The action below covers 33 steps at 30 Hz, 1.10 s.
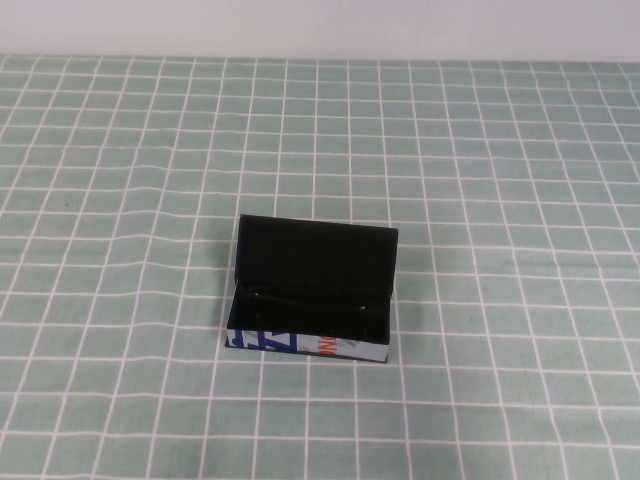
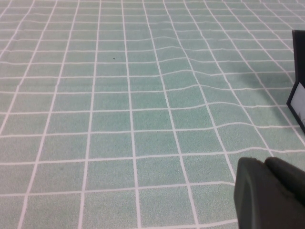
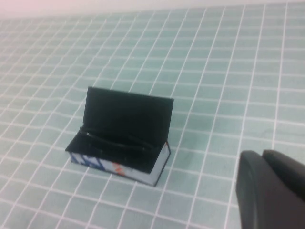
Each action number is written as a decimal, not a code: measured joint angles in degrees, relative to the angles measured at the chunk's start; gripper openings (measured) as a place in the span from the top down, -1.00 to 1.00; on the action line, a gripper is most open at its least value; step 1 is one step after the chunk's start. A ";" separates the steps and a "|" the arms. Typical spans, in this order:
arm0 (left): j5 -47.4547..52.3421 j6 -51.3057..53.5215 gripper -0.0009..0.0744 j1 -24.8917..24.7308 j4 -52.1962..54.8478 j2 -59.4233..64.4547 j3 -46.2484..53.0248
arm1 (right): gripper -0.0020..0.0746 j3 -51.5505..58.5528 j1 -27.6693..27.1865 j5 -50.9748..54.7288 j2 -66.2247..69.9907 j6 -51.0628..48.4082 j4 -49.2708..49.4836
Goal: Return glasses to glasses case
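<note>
The glasses case (image 1: pixel 308 343) stands near the middle of the table with its flat lid (image 1: pixel 315 255) raised upright at the back. The black glasses (image 1: pixel 310 303) lie inside it, hard to make out against the black lining; the right wrist view shows their frame (image 3: pixel 116 139) across the open case (image 3: pixel 143 171). Neither arm shows in the high view. My left gripper (image 2: pixel 267 162) is shut and empty, to the left of the case, whose edge (image 2: pixel 299 98) shows in that view. My right gripper (image 3: pixel 263 153) is shut and empty, off to the right of the case.
The table is covered by a green cloth with a white grid (image 1: pixel 120 200), slightly wrinkled. A pale wall (image 1: pixel 320 25) runs along the far edge.
</note>
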 joint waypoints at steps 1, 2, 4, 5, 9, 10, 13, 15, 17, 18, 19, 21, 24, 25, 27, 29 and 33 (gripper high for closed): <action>0.00 0.00 0.99 0.00 0.00 0.00 0.00 | 0.98 0.00 0.00 0.36 0.00 0.00 0.08; 0.00 0.00 0.99 0.00 0.00 0.00 0.00 | 0.98 0.00 0.00 0.60 0.00 0.00 0.08; 0.00 0.00 0.99 0.00 0.00 0.00 0.00 | 0.98 0.40 0.00 0.68 -0.45 0.00 -0.51; 0.00 0.00 0.99 0.00 0.00 0.00 0.00 | 0.98 0.77 0.00 0.68 -0.91 0.00 -1.30; 0.00 0.00 0.99 0.00 0.00 0.00 0.00 | 0.98 3.35 0.00 -0.60 -5.62 0.00 -8.04; 0.00 0.00 0.99 0.00 0.00 0.00 0.00 | 0.98 4.53 0.00 -2.01 -7.47 0.00 -10.38; 0.00 0.00 0.99 0.00 0.00 0.00 0.00 | 0.98 9.97 0.00 -8.30 -13.36 0.00 -16.23; 0.00 0.00 0.99 0.00 0.00 0.00 0.00 | 0.98 14.33 0.00 -13.80 -17.37 0.00 -17.36; 0.00 0.00 0.99 0.00 0.00 0.00 0.00 | 0.98 19.15 0.00 -20.16 -21.97 0.00 -17.37; 0.00 0.00 0.99 0.00 0.00 0.00 0.00 | 0.98 21.93 0.00 -23.21 -24.18 0.00 -17.37; 0.00 0.00 0.99 0.00 0.00 0.00 0.00 | 0.98 24.71 0.00 -26.16 -25.75 0.00 -17.37; 0.00 0.00 0.99 0.00 0.00 0.00 0.00 | 0.98 30.11 0.00 -31.82 -26.73 0.00 -17.37; 0.00 0.00 0.99 0.00 0.00 0.00 0.00 | 0.98 36.92 0.00 -39.05 -26.86 0.00 -17.37; 0.00 0.00 0.99 0.00 0.00 0.00 0.00 | 0.98 38.29 0.00 -39.74 -26.86 0.00 -17.37; 0.00 0.00 0.99 0.00 0.00 0.00 0.00 | 0.98 39.02 0.00 -38.30 -26.86 0.00 -17.37; 0.00 0.00 0.99 0.00 0.00 0.00 0.00 | 0.98 39.27 0.00 -36.41 -26.86 0.00 -17.25; 0.00 0.00 0.99 -0.13 0.00 0.00 0.00 | 0.98 39.27 0.00 -32.71 -26.86 0.00 -17.19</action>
